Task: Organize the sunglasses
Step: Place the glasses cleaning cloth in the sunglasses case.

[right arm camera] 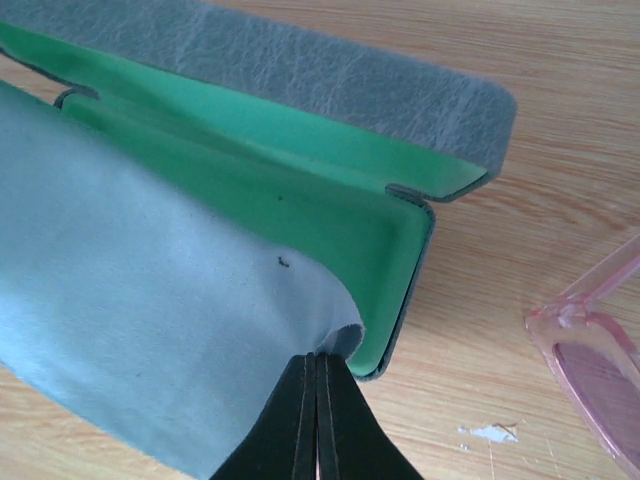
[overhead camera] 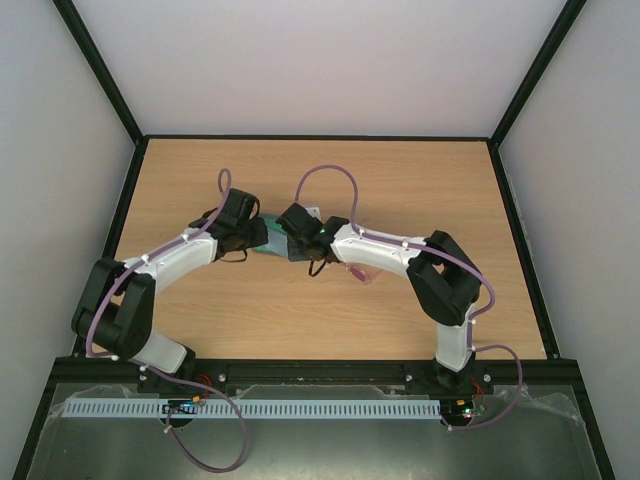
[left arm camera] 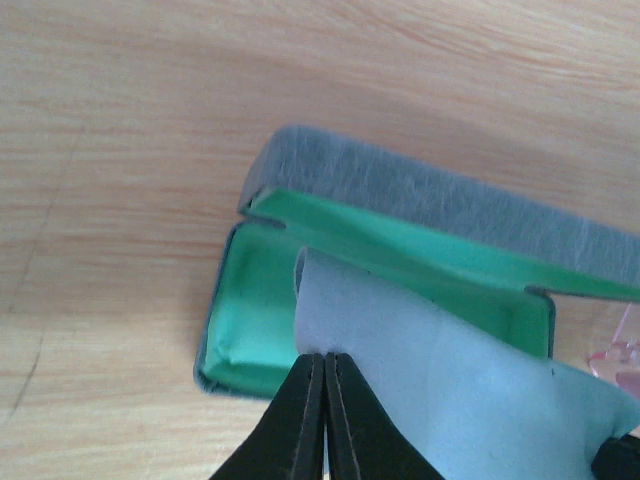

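The blue-grey case (left arm camera: 420,200) lies open on the table, its green lining (right arm camera: 330,200) showing. A light blue cloth (right arm camera: 130,320) is stretched over the open case. My left gripper (left arm camera: 326,356) is shut on one corner of the cloth (left arm camera: 420,370). My right gripper (right arm camera: 316,358) is shut on the opposite corner. The pink sunglasses (right arm camera: 600,370) lie on the table beside the case, outside it; a bit shows in the left wrist view (left arm camera: 615,355) and under the right arm in the top view (overhead camera: 358,273).
The wooden table (overhead camera: 400,180) has black raised edges and grey walls around it. Both arms meet near the middle of the table, over the case (overhead camera: 272,240). A small white fleck (right arm camera: 490,432) lies on the wood.
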Tool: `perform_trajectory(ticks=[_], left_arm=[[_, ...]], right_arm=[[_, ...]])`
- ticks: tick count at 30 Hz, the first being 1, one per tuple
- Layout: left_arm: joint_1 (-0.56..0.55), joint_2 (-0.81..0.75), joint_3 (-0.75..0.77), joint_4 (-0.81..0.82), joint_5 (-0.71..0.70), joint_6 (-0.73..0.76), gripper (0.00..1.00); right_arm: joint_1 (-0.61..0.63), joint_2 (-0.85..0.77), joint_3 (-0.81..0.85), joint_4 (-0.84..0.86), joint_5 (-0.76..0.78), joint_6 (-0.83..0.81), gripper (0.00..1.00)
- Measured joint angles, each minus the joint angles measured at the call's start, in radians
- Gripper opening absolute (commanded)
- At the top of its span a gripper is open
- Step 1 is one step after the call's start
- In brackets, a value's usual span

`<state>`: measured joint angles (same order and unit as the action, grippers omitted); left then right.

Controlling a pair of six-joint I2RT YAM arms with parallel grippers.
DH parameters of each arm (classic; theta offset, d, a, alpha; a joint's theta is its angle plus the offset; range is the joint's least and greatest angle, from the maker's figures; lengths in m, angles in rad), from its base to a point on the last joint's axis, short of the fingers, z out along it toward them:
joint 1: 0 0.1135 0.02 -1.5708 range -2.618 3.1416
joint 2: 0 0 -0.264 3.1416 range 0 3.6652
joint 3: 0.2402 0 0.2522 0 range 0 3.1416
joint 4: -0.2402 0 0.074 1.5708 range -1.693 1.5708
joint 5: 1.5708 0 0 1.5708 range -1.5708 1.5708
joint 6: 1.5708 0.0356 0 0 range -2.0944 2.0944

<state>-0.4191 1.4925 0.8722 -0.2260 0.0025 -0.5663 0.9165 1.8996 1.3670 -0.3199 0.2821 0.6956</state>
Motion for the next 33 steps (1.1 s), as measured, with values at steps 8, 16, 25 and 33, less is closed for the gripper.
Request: perform_trajectory(ticks=[8, 16, 25, 33], left_arm=[[0.041, 0.088, 0.071, 0.015, 0.027, 0.026, 0.02], [0.044, 0.153, 0.077, 0.038, 0.042, 0.035, 0.02], [0.047, 0.200, 0.077, 0.057, 0.047, 0.037, 0.02], [0.060, 0.210, 0.077, 0.060, 0.049, 0.045, 0.02]], right_arm=[[-0.019, 0.035, 0.014, 0.033, 0.016, 0.000, 0.01], [-0.047, 0.074, 0.029, 0.058, 0.019, -0.004, 0.01], [-0.067, 0.094, 0.039, 0.066, 0.016, -0.019, 0.01], [-0.068, 0.123, 0.051, 0.074, 0.006, -0.021, 0.01]])
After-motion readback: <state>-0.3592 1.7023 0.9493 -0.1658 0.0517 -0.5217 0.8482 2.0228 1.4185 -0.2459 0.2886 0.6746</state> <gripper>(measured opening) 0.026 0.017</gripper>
